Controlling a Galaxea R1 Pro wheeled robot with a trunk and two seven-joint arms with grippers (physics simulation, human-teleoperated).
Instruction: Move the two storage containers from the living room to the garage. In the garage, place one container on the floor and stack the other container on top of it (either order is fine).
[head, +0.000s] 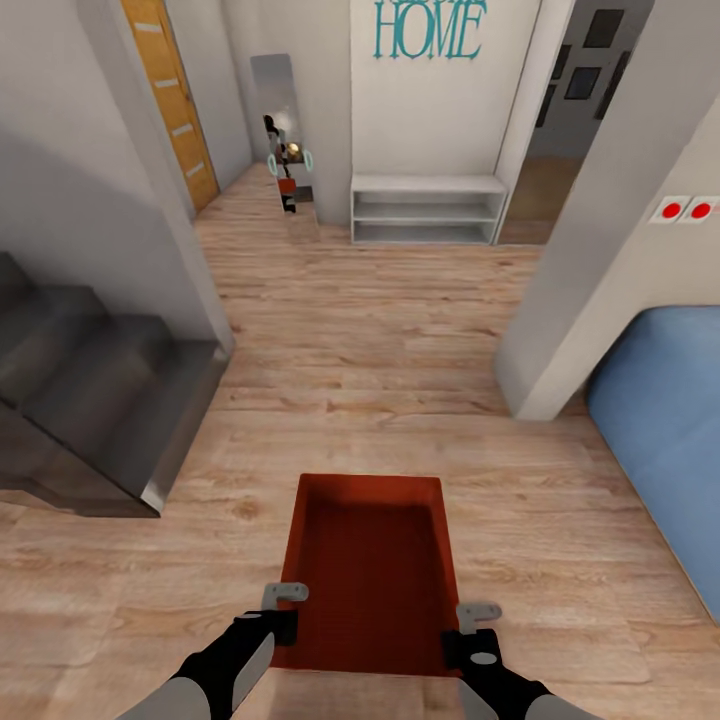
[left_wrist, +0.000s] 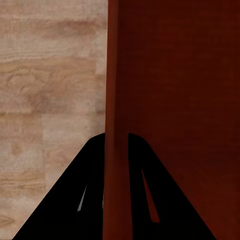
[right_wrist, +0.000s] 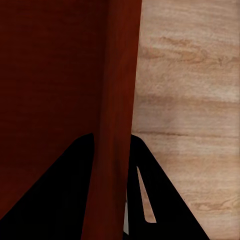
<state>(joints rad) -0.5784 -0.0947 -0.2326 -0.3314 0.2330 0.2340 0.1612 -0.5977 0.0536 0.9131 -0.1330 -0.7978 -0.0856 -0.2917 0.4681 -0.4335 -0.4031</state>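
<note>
One orange-red open-top storage container (head: 372, 565) hangs in front of me above the light wood plank floor, carried by both arms. My left gripper (head: 285, 612) is shut on its left wall near the close corner. In the left wrist view the thin red wall (left_wrist: 116, 100) runs between the two black fingers (left_wrist: 90, 190). My right gripper (head: 470, 628) is shut on the right wall, and the right wrist view shows that wall (right_wrist: 116, 110) pinched between its fingers (right_wrist: 150, 200). The container (left_wrist: 180, 100) (right_wrist: 50, 100) is empty inside.
Dark grey stairs (head: 90, 390) stand at the left. A white wall corner (head: 560, 330) and a blue sofa (head: 665, 420) stand at the right. Ahead, the plank hallway leads to a white shelf bench (head: 428, 208), a mirror (head: 280, 130) and a wooden door (head: 172, 100).
</note>
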